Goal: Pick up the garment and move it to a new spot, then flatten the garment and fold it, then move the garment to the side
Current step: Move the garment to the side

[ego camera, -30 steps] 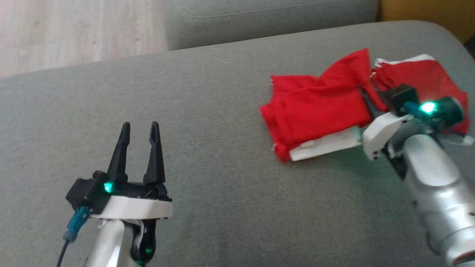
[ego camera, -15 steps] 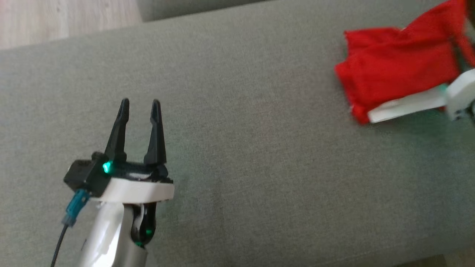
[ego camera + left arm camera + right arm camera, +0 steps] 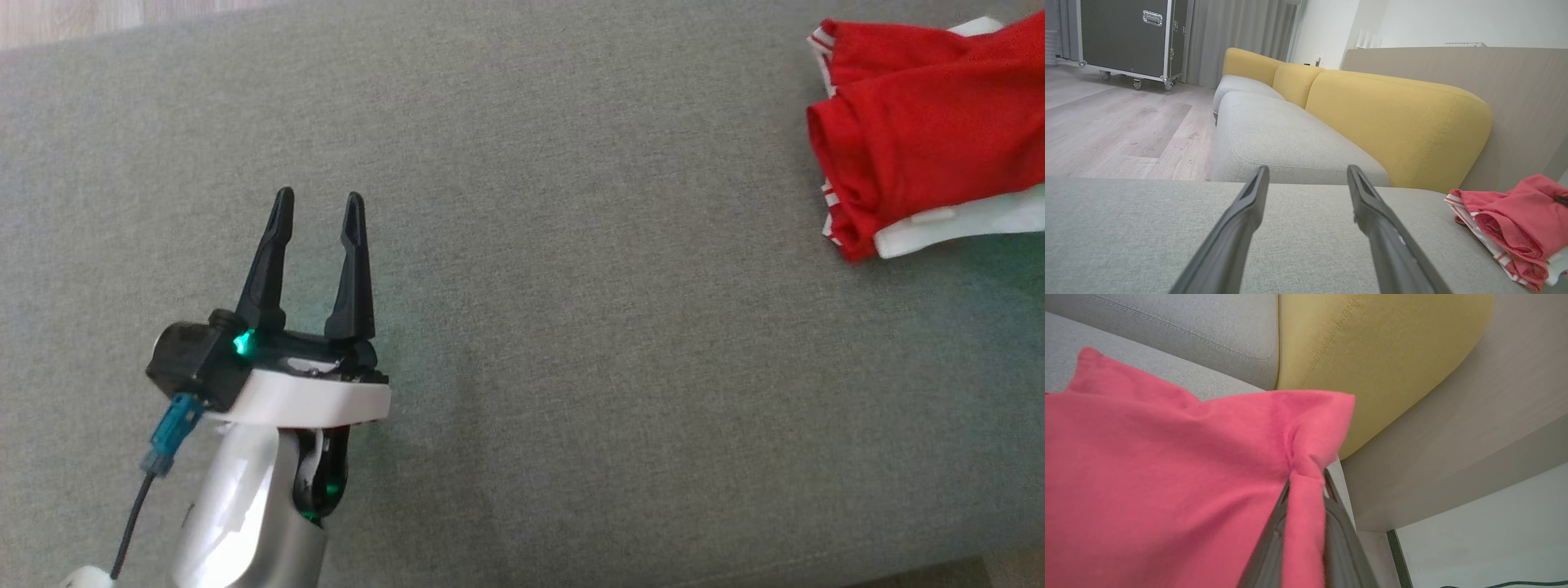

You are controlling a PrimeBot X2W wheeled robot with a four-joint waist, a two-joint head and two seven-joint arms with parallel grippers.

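Grey sofa cushion [image 3: 571, 327] stretches wide under the arms. The left gripper [image 3: 318, 204] sits low over bare fabric at the lower left. Its pale forearm rises from the bottom edge, and its dark fingers point away from the robot, spread apart with nothing between them. Well apart from it, at the cushion's far right, lies the garment [image 3: 922, 139] — red, bunched in loose folds, with white striped trim at its edges and a white band beneath. The right wrist view gives the grip itself: the right gripper [image 3: 1306, 486] pinches a gathered tuck of the garment. The left wrist view adds the surroundings — a yellow backrest [image 3: 1392, 118] behind the seat and a wooden floor [image 3: 1106, 122] beyond.
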